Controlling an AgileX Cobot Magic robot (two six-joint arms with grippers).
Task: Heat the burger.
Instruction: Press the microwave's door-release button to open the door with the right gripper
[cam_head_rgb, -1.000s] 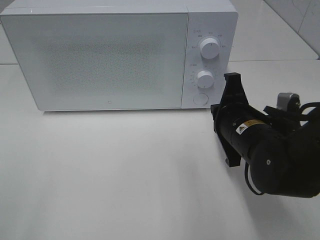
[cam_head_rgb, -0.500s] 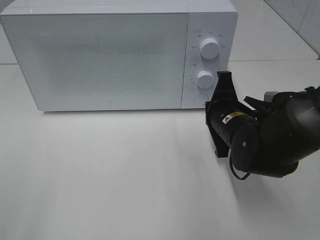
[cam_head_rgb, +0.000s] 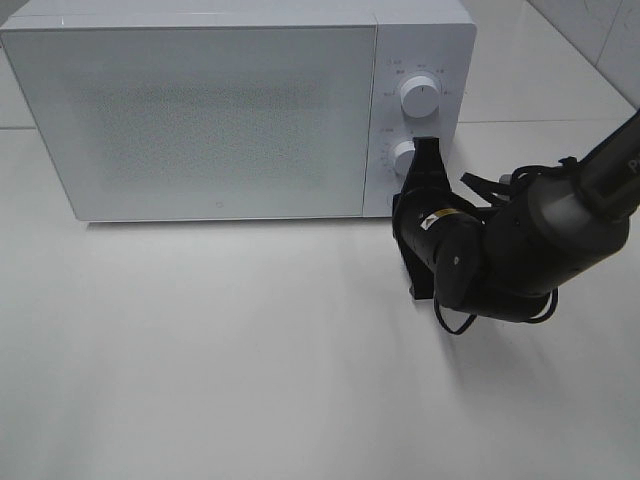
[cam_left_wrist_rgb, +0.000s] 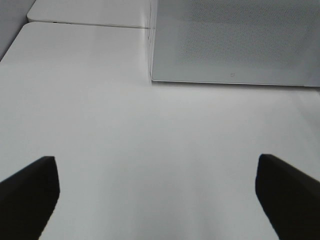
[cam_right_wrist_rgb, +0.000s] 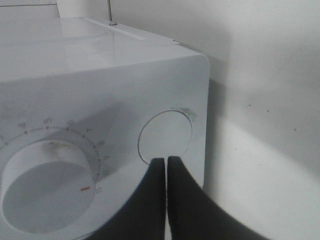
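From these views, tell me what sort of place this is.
Likely a mock kitchen counter in a robot lab: a white box-shaped microwave oven with round white dials stands on a plain white tabletop, and the black right gripper, shut, points at its round button.

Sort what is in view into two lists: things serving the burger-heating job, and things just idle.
Job: microwave, door closed; its round button; right gripper, shut, tips at that button.
Idle: left gripper, open above the table. No burger shows.
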